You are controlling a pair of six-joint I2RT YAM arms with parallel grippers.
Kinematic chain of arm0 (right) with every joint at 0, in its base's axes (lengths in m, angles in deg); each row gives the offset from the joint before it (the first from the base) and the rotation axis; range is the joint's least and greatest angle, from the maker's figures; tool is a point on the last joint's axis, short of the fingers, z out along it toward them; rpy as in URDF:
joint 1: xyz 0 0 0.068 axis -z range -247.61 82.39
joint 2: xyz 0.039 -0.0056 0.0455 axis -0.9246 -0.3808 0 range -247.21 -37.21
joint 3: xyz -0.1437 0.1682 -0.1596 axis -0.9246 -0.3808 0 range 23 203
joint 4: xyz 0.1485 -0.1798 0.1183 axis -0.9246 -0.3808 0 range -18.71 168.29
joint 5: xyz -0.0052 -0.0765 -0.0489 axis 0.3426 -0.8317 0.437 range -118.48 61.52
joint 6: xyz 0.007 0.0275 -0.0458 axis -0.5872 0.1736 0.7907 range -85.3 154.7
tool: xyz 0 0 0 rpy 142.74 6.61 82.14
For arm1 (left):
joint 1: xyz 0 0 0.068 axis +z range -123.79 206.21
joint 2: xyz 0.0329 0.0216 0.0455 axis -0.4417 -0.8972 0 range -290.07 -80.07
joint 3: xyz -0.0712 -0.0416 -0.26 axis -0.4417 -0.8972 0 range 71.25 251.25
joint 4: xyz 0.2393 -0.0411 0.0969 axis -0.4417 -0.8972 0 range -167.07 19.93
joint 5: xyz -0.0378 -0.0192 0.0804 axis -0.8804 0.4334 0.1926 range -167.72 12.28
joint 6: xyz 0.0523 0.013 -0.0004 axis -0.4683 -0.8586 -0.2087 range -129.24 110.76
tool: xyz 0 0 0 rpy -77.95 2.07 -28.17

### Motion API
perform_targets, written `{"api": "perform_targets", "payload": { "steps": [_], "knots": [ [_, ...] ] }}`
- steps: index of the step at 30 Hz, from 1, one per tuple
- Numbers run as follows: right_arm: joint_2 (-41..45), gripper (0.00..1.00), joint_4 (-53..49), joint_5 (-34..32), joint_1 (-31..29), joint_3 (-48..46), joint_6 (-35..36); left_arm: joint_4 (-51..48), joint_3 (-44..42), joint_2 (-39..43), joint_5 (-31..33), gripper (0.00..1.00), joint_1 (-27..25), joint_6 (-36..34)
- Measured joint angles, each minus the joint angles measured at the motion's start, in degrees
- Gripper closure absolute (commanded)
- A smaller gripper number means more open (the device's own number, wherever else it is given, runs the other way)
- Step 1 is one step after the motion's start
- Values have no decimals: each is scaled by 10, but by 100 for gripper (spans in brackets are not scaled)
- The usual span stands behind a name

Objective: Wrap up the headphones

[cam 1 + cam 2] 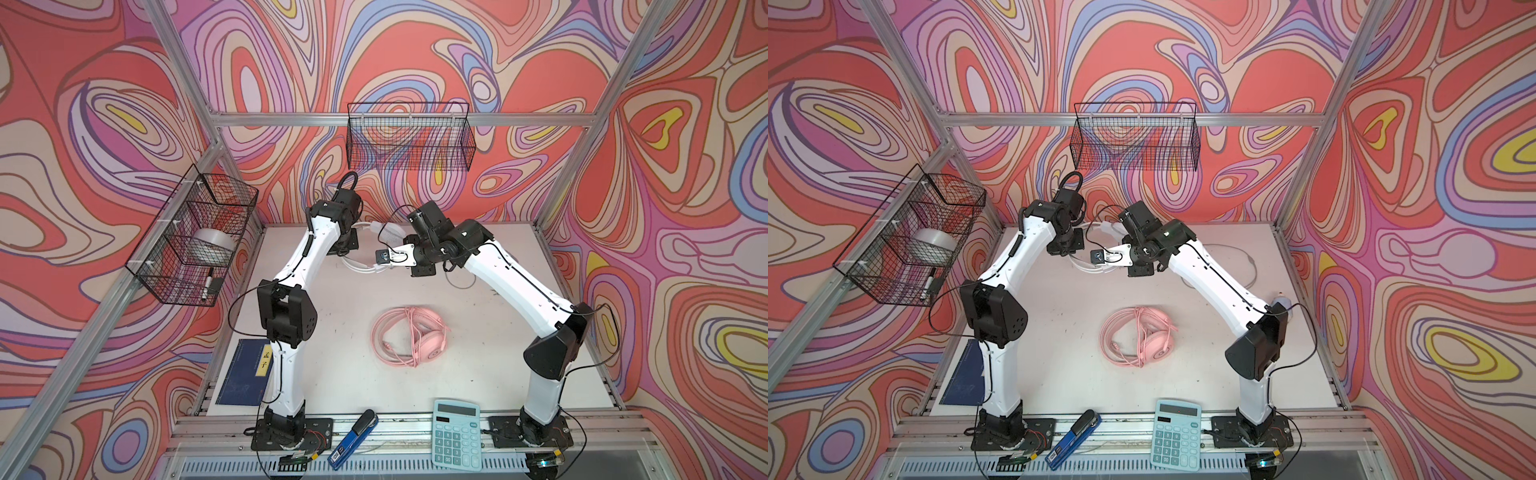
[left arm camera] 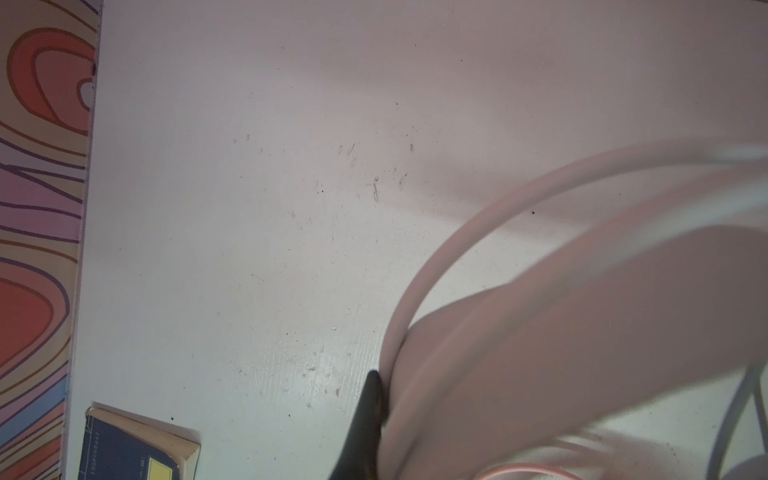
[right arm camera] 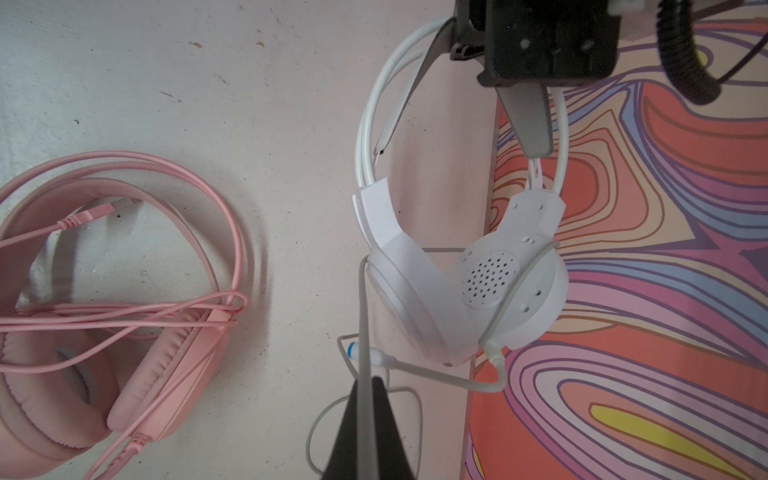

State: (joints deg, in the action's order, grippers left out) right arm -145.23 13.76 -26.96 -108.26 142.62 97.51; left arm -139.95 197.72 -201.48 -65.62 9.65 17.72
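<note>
The pink headphones (image 1: 409,334) (image 1: 1138,336) (image 3: 124,311) lie mid-table with their pink cord coiled around them. At the back of the table the white headphones (image 3: 457,282) (image 1: 361,266) hang above the surface. My left gripper (image 2: 380,395) (image 3: 536,50) is shut on their headband (image 2: 582,332), earcups sticking out to the right. The right gripper (image 3: 370,386) (image 1: 422,270) is shut on their grey cord (image 3: 362,316), which runs up to an earcup. A loose loop of that cord (image 1: 461,284) rests on the table.
A blue book (image 1: 243,374) lies at the front left. A blue stapler (image 1: 353,436) and a teal calculator (image 1: 456,434) sit on the front rail. Wire baskets hang on the back wall (image 1: 409,137) and the left wall (image 1: 195,237).
</note>
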Motion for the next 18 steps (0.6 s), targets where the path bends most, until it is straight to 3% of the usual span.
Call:
{"api": "perform_targets", "payload": {
  "steps": [18],
  "knots": [
    [0,100,-11,40,-22,-11,21,-31,39,-35,-2,100,1,-9]
  ]
}}
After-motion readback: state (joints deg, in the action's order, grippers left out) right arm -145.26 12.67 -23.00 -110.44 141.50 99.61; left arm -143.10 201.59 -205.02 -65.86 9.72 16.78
